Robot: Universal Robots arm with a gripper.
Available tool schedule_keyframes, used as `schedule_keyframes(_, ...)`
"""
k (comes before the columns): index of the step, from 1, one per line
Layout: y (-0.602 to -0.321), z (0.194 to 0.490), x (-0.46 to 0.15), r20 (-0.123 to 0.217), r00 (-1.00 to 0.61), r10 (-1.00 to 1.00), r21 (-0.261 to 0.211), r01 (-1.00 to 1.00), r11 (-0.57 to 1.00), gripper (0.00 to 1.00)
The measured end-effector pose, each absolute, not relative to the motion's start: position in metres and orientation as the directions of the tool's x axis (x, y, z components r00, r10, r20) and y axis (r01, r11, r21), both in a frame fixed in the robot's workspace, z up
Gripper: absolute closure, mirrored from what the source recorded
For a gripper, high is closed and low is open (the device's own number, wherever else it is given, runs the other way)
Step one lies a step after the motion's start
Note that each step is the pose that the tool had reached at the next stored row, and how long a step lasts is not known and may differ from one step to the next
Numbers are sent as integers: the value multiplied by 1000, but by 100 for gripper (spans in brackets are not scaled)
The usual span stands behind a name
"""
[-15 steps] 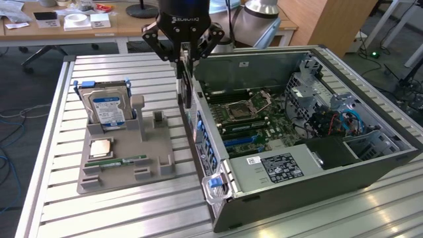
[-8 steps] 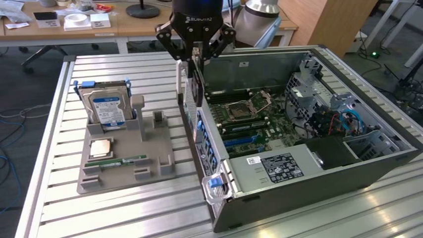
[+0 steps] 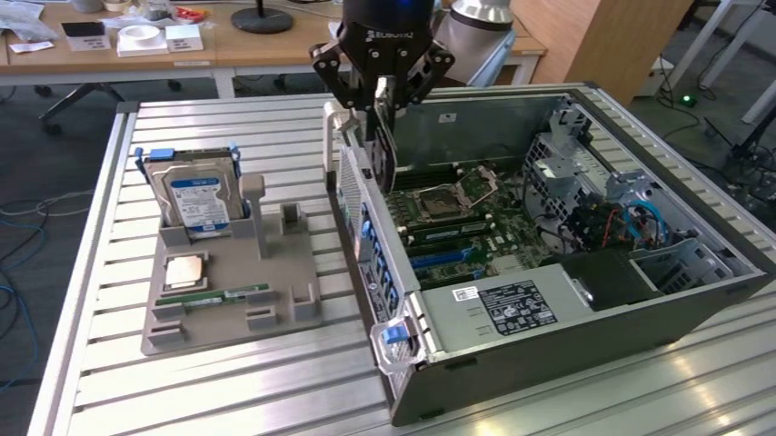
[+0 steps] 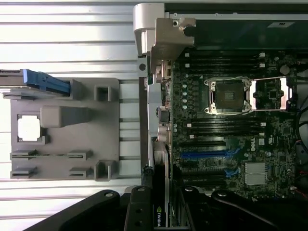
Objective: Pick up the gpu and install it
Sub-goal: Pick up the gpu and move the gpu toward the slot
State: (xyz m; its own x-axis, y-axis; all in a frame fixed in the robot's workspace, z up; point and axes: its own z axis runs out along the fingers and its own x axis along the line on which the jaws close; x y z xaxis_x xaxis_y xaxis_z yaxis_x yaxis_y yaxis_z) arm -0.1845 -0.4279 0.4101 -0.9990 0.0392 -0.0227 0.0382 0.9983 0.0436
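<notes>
Nearest in the exterior view: a slatted metal table, bearing an open computer case on the exterior view's right, with a labelled power supply at its near end. Just beside the case, on the exterior view's left, a grey holder with a memory stick and a square processor chip lying flat. Behind these, a hard drive standing upright in its slot.

Farther in, inside the case, a motherboard with blue slots and an open processor socket.

Over the case wall nearest the holder, the gripper, jaws narrowed and clamped on the top edge of the gpu. Held upright, edge down, lower part about level with that wall's rim, perhaps just inside it; hard to say whether touching.

From the wrist view, the gripper again, gpu edge-on between the fingers, above the strip between wall and motherboard.

Farthest back, a wooden desk with small white boxes.
</notes>
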Motion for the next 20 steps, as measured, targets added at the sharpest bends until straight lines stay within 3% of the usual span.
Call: schedule_keyframes(20,-428,410,-134,-23,-999,39,44,38,998,74)
